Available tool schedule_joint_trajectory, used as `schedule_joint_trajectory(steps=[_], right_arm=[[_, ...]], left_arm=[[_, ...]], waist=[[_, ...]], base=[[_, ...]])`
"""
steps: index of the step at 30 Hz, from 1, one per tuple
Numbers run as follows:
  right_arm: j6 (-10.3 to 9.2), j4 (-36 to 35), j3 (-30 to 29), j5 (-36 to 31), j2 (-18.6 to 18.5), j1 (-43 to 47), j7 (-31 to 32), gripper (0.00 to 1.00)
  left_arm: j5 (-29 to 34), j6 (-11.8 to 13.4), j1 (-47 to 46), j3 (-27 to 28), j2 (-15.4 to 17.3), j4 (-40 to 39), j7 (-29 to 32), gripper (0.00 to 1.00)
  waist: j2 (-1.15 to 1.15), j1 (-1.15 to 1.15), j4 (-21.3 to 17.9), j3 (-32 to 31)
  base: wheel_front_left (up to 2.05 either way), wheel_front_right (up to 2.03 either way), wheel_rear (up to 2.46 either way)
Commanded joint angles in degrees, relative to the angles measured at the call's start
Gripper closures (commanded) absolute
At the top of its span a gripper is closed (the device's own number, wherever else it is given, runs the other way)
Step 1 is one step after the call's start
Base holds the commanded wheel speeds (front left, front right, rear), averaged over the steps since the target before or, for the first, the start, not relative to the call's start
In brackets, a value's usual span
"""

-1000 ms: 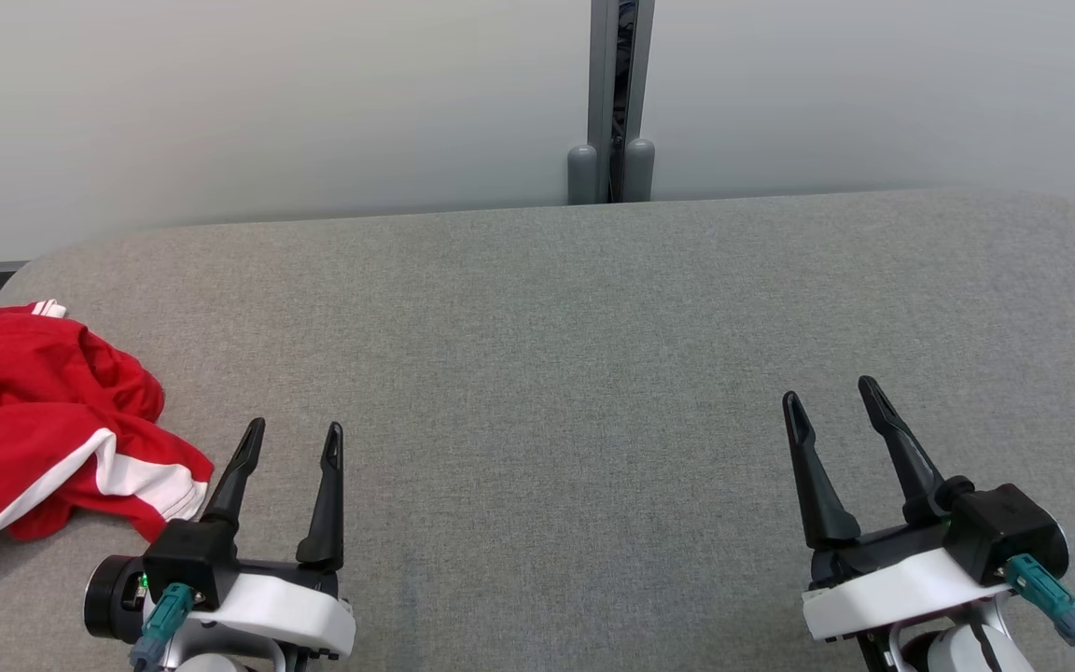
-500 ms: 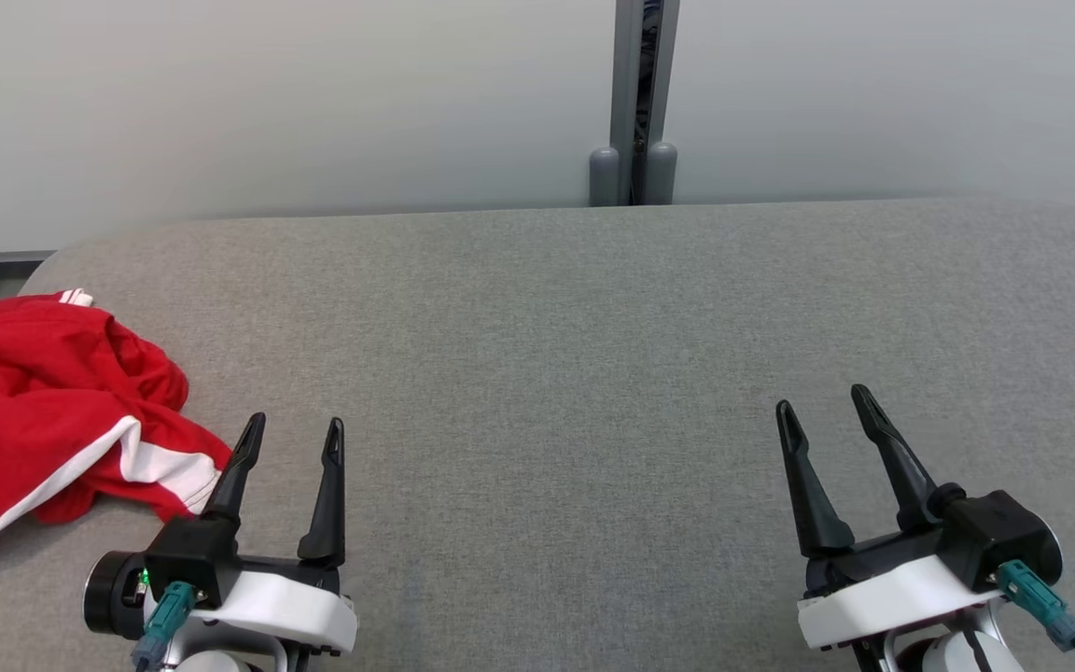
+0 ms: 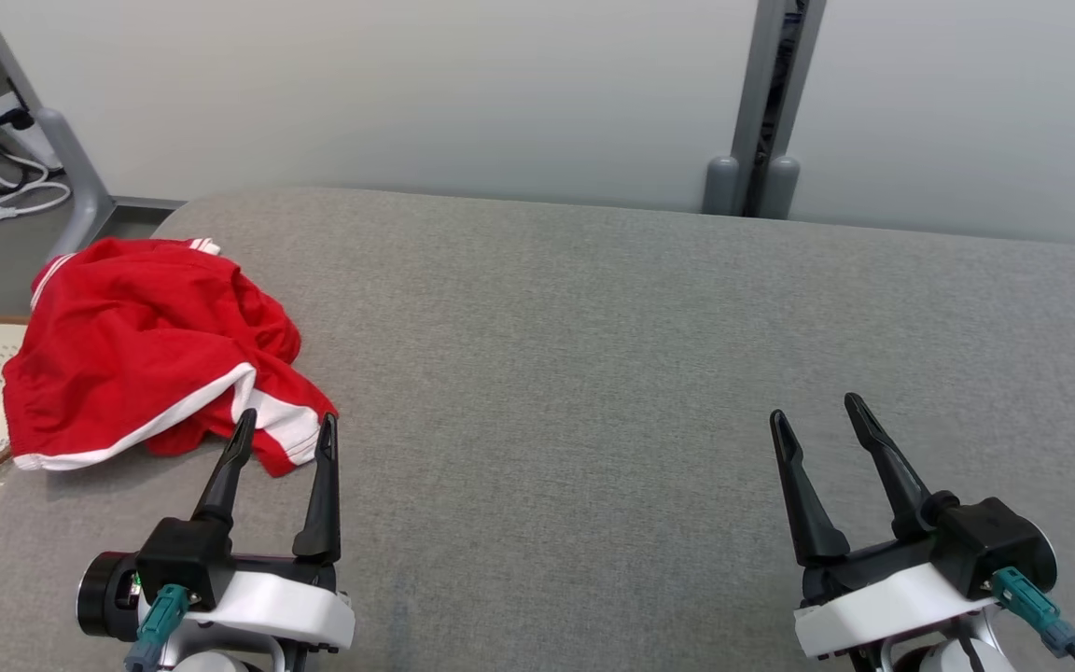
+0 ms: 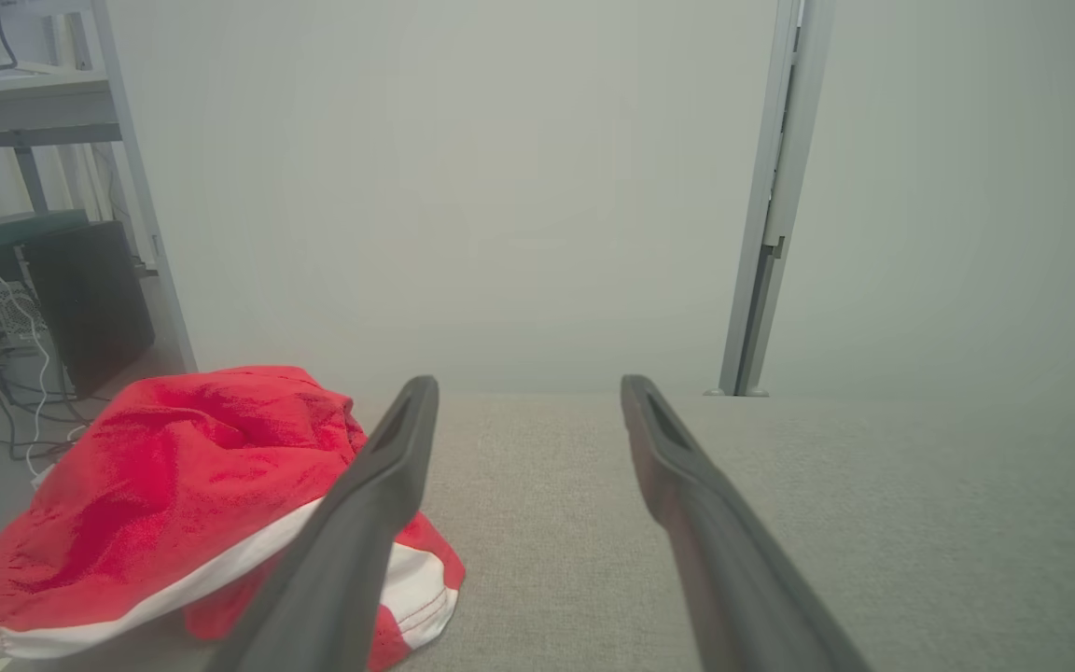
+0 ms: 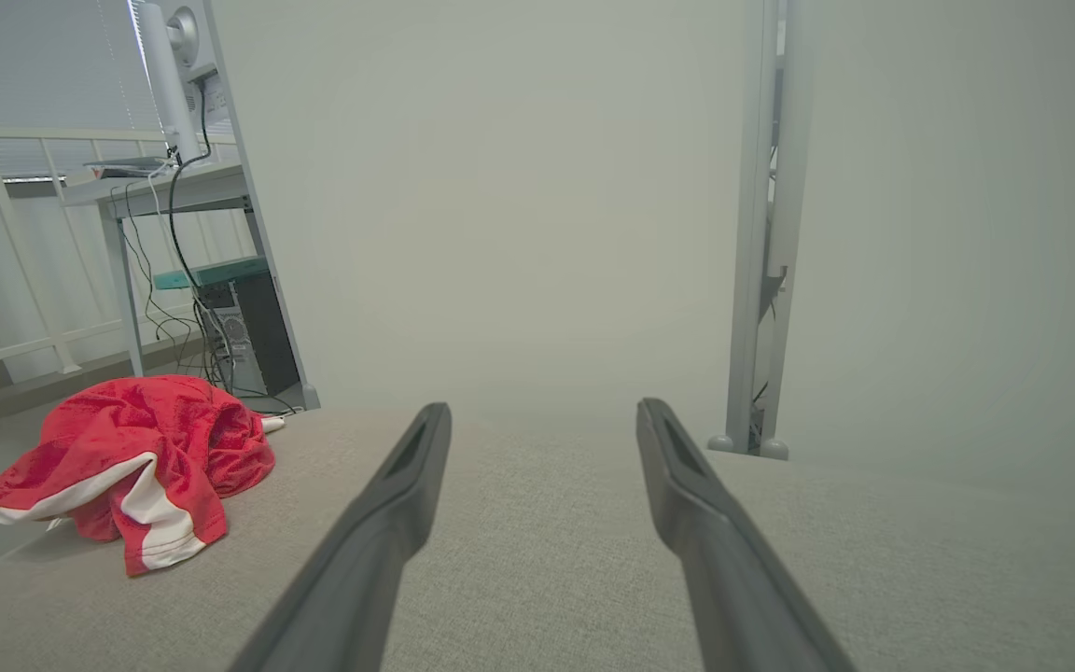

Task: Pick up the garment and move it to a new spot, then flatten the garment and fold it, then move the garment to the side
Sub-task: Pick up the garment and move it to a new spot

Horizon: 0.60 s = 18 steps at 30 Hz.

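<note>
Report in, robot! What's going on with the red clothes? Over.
Both open, empty: left gripper at the red garment edge, right gripper far off. Garment crumpled at the grey pad left end, not yet lifted. Nothing blocking.

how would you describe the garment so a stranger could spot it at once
Start at the grey padded table, left end. A crumpled garment lies there by the left gripper. It alone is bright red with white stripes.
</note>
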Motion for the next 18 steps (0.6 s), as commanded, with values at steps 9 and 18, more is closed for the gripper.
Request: schedule_joint_trajectory(steps=[9, 18], right_arm=[[0.14, 0.04, 0.19, -0.07, -0.37, 0.47, -0.32, 0.0], [0.14, 0.46, -0.2, 0.31, -0.37, 0.63, -0.32, 0.0]], left_arm=[[-0.24, 1.15, 0.07, 0.73, 0.25, -1.03, -0.24, 0.0], [0.15, 1.63, -0.22, 0.77, 0.26, -1.25, -0.24, 0.0]], waist=[[0.0, 0.0, 6.35, 0.53], [0.0, 0.0, 11.55, 0.73]], base=[[0.0, 0.0, 0.0], [0.0, 0.0, 0.0]])
